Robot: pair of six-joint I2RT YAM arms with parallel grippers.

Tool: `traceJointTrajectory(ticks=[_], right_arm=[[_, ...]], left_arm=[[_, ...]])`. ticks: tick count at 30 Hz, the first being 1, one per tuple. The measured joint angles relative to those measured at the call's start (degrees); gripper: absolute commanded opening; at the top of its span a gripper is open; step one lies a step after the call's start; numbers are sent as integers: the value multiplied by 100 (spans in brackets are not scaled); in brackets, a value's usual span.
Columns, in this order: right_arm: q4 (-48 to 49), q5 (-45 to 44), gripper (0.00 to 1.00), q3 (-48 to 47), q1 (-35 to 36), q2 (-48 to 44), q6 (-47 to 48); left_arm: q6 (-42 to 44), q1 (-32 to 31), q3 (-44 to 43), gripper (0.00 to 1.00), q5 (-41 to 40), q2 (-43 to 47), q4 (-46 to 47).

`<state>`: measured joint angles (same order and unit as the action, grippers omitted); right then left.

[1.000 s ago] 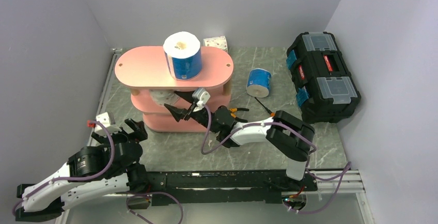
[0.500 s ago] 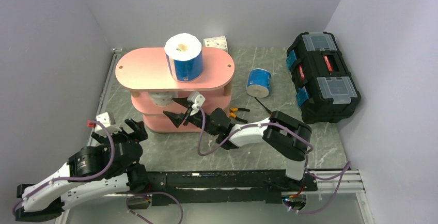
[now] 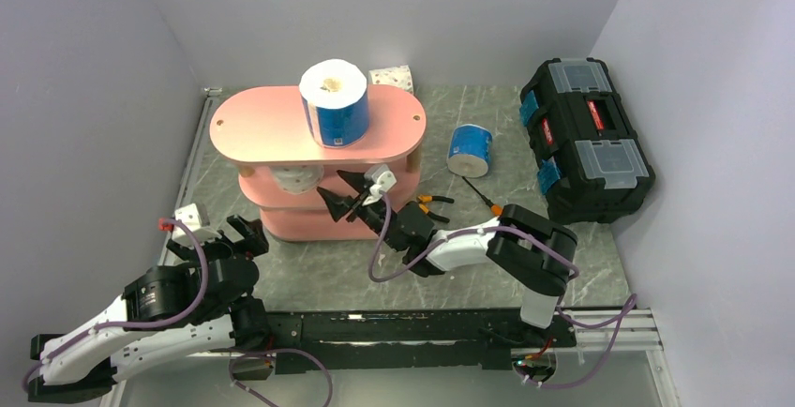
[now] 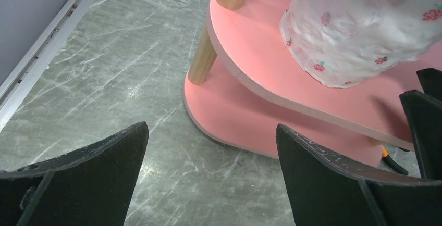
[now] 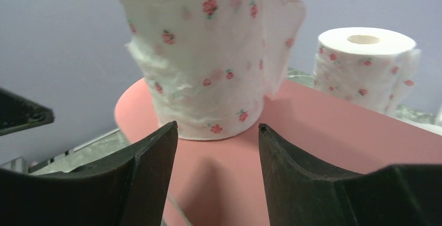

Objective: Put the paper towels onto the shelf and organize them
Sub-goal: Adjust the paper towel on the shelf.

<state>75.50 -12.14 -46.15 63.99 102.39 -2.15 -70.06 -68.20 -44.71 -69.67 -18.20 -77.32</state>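
The pink shelf (image 3: 267,130) stands at the back left of the table. A blue-wrapped paper towel roll (image 3: 335,107) stands on its top board. A white roll with pink speckles (image 3: 295,179) (image 5: 208,70) (image 4: 359,33) stands upright on the middle board. My right gripper (image 3: 345,193) (image 5: 216,129) is open and empty just in front of that roll, over the same board. Another speckled roll (image 5: 365,64) (image 3: 392,77) shows farther back. A second blue roll (image 3: 470,150) lies on the table. My left gripper (image 3: 246,233) (image 4: 211,132) hangs open over the table by the shelf's (image 4: 250,54) left end.
A black toolbox (image 3: 586,135) sits at the right by the wall. Orange-handled pliers (image 3: 431,203) and a screwdriver (image 3: 480,196) lie on the table between the right arm and the blue roll. Walls close in the left, back and right sides.
My right gripper has drawn back to the right, away from the speckled roll, which stays on the middle board. The left arm has not moved.
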Motion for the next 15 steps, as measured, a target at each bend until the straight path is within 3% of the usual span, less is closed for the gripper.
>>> traceJointTrajectory(ticks=[6, 15], right_arm=[[197, -903, 47, -7, -44, 42, -125], [507, -2000, 44, -66, -136, 133, -249]], left_arm=[[2, 0, 2, 99, 0, 0, 13], [24, 0, 2, 99, -2, 0, 22]])
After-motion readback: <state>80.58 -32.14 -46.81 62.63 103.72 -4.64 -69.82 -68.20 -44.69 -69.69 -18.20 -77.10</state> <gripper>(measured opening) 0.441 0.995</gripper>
